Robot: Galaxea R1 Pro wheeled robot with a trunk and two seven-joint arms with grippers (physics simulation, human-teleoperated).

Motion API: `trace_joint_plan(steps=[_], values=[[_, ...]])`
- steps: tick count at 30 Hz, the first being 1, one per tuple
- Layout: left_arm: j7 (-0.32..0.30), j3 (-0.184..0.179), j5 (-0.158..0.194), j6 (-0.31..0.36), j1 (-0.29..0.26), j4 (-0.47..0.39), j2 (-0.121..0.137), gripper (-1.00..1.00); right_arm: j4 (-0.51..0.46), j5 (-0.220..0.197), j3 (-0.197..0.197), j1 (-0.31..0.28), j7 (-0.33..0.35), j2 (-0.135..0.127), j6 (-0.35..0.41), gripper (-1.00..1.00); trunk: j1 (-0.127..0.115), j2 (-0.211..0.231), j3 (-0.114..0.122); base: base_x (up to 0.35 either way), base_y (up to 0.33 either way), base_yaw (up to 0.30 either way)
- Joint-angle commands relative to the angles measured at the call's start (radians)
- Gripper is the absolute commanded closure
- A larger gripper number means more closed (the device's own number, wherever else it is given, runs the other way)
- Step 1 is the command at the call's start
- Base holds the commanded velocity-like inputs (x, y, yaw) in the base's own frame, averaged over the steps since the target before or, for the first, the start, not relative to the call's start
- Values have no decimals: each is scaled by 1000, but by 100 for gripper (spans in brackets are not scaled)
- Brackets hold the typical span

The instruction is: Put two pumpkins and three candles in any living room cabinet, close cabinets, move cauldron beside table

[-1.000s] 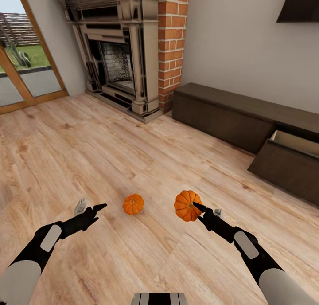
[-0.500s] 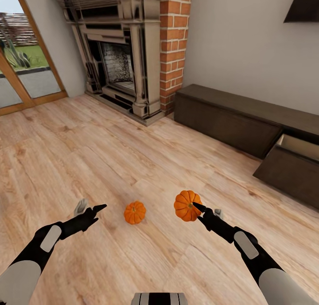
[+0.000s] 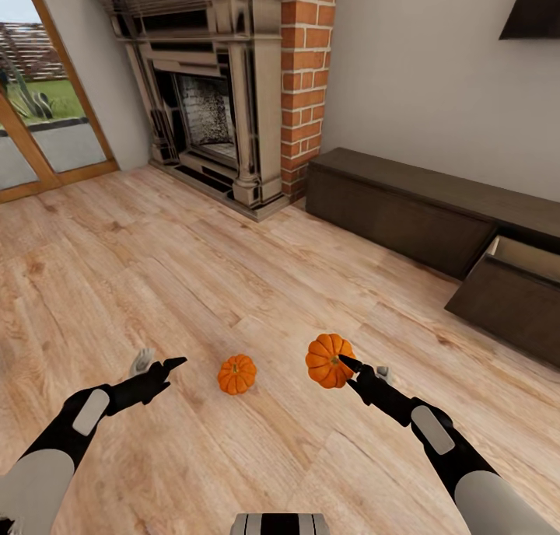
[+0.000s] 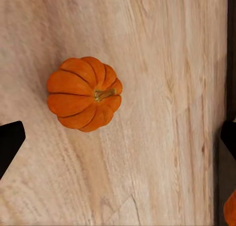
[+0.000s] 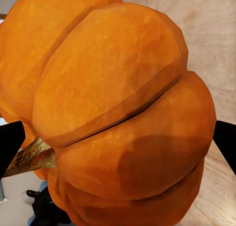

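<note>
One small orange pumpkin (image 3: 236, 373) sits on the wood floor between my arms, stem up; it is also below my left wrist camera, pumpkin (image 4: 83, 93). My left gripper (image 3: 158, 361) hovers open just left of it, fingertips (image 4: 10, 142) spread wide and touching nothing. My right gripper (image 3: 355, 366) is shut on the second pumpkin (image 3: 328, 360), held above the floor; that pumpkin (image 5: 118, 108) sits between the right gripper (image 5: 118, 142) fingertips. The long dark-brown cabinet (image 3: 404, 208) stands against the white wall at the right, and its open drawer (image 3: 509, 282) shows a pale inside.
A red-brick column (image 3: 307, 76) and an ornate fireplace (image 3: 210, 92) stand at the back. A glass door (image 3: 47, 115) is at the far left. The black TV's corner (image 3: 537, 6) hangs above the cabinet. Open wood floor (image 3: 233, 255) lies between me and the cabinet.
The whole view shifted slightly, so the camera moved. My left forearm has barely moved. The right gripper still holds its pumpkin, and the floor pumpkin has not been touched.
</note>
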Motion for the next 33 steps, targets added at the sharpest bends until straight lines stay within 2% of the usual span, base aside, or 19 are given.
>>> trace_joint_plan(steps=[1, 7, 11, 13, 16, 19, 23, 28, 33], values=[[2, 4, 2, 11, -3, 8, 0, -100, 0, -8, -1, 0, -1, -1, 8, 100, 0, 0, -1, 0, 0, 0], [35, 7, 8, 17, -10, 34, -6, -100, 0, -8, -1, 0, 1, -1, 8, 100, 0, 0, -1, 0, 0, 0], [66, 6, 11, 0, -14, 38, -43, -100, 0, -8, -1, 0, 1, -2, 8, 100, 0, 0, -1, 0, 0, 0], [75, 6, 11, -20, -14, 39, -58, -100, 0, -8, -1, 0, 1, -2, 8, 100, 0, 0, -1, 0, 0, 0], [78, 5, 8, -49, -14, 39, -64, -100, 0, -8, -1, 0, 2, -3, 8, 100, 0, 0, -1, 0, 0, 0], [80, 5, 5, -116, -14, 39, -72, -100, 0, -8, -1, 0, 2, -3, 8, 100, 0, 0, -1, 0, 0, 0], [106, 6, 7, -188, -13, 40, -111, -100, 0, -8, -2, 0, 4, -4, 11, 100, 0, 0, -1, 0, 0, 0], [147, 10, 11, -219, -13, 41, -146, -100, 0, -10, -2, 0, 6, -5, 14, 100, 0, 0, -1, 0, 0, 0], [154, 10, 11, -238, -13, 41, -163, -100, 0, -11, -3, 0, 6, -5, 15, 100, 0, 0, -1, 0, 0, 0]])
